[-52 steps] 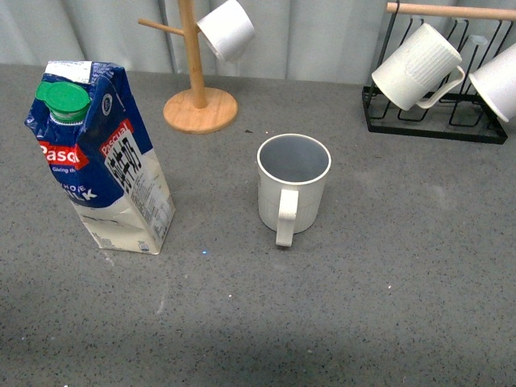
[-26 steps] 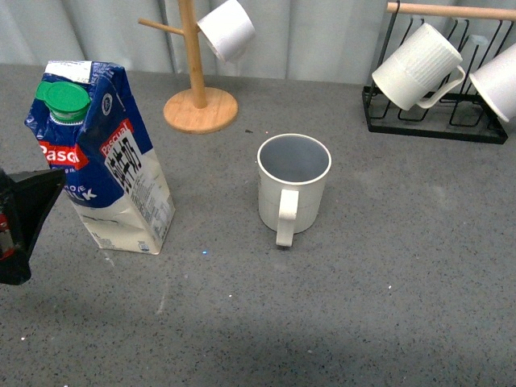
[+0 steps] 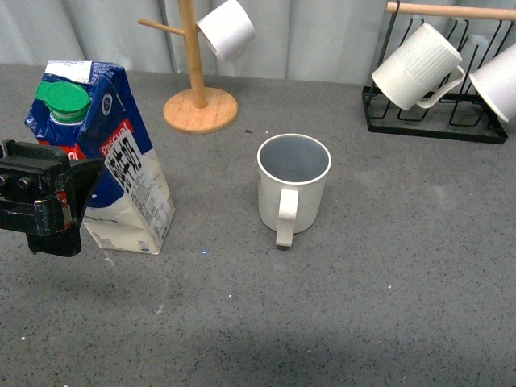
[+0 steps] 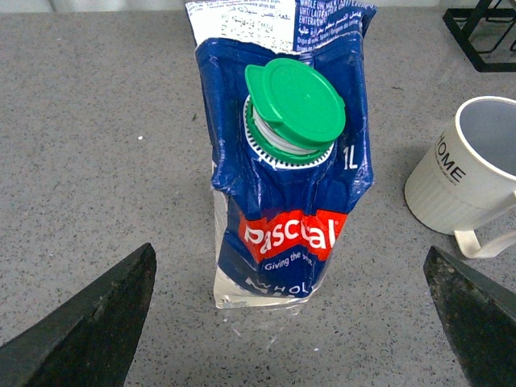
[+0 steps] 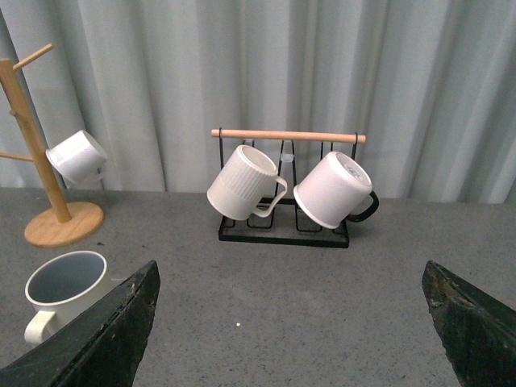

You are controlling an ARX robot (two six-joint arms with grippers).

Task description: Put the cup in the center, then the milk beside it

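Note:
The cup (image 3: 293, 185), cream-white with a grey-blue inside, stands upright near the center of the grey speckled tabletop (image 3: 387, 274), its handle facing the front edge. To its left stands the milk (image 3: 105, 153), a blue-and-white carton with a green cap, upright and dented. My left gripper (image 3: 60, 201) hovers at the carton's left side, partly in front of it. In the left wrist view this gripper (image 4: 290, 262) is open, its fingers wide on either side of the milk (image 4: 286, 185), touching nothing; the cup (image 4: 468, 173) sits beyond. My right gripper (image 5: 290, 270) is open over bare table, away from the cup (image 5: 64, 290).
A wooden mug tree (image 3: 197, 97) with a small white cup (image 3: 226, 30) stands at the back, left of middle. A black wire rack (image 3: 435, 121) at the back right holds a ribbed white mug (image 3: 415, 68) and another mug (image 3: 498, 81).
My left gripper has come in from the left edge of the front view and moved right, up to the milk carton. The milk and the cup have stayed put.

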